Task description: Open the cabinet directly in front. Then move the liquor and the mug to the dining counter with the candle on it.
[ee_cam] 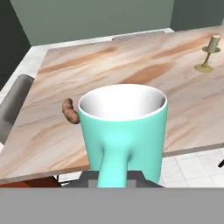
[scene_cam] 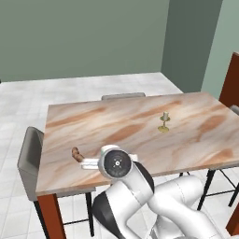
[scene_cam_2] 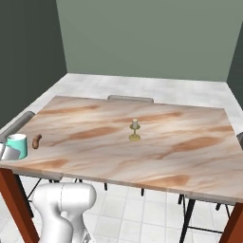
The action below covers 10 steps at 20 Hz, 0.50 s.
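Teal mug (ee_cam: 124,131), one, pinched by its handle in the gripper (ee_cam: 113,177) at the table's (scene_cam_2: 156,152) near-left edge. One candle (scene_cam_2: 135,129) mid-table; one brown lump (scene_cam_2: 36,140) (possibly food) beside the mug.

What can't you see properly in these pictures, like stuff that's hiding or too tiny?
- Fingertips of the gripper: hand view, hidden behind the mug and its handle, so the grip itself is unseen.
- Mug: left base view, hidden by the arm; right base view, its lower part is hidden by the gripper.
- Small brown lumpy item: too small to identify; almost wholly in sight beside the mug in the hand view.
- Candle: too small to tell a wick or flame.
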Tool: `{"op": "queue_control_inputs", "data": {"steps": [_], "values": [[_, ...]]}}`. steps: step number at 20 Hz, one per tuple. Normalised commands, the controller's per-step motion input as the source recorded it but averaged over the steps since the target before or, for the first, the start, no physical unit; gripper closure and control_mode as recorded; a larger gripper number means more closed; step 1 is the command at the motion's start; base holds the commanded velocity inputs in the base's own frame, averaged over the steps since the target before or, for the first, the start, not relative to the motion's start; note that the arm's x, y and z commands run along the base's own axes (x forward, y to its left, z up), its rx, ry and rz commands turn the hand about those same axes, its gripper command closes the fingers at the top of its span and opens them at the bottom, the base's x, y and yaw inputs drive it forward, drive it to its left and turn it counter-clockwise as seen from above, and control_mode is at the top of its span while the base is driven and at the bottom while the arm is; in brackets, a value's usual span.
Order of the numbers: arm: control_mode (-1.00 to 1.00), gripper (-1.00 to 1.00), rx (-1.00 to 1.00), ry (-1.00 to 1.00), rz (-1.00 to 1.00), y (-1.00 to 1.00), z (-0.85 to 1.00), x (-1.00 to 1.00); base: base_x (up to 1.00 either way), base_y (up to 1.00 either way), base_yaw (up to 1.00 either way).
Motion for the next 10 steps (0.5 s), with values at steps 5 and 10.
{"op": "queue_control_inputs", "data": {"steps": [5,10], "values": [[-1.0,1.0,0.0,0.0,0.1,0.0,-0.41,0.27,0.0,0.0,0.0],[-1.0,1.0,0.0,0.0,0.04,0.01,-0.35,0.16,0.0,0.0,0.0]]}}
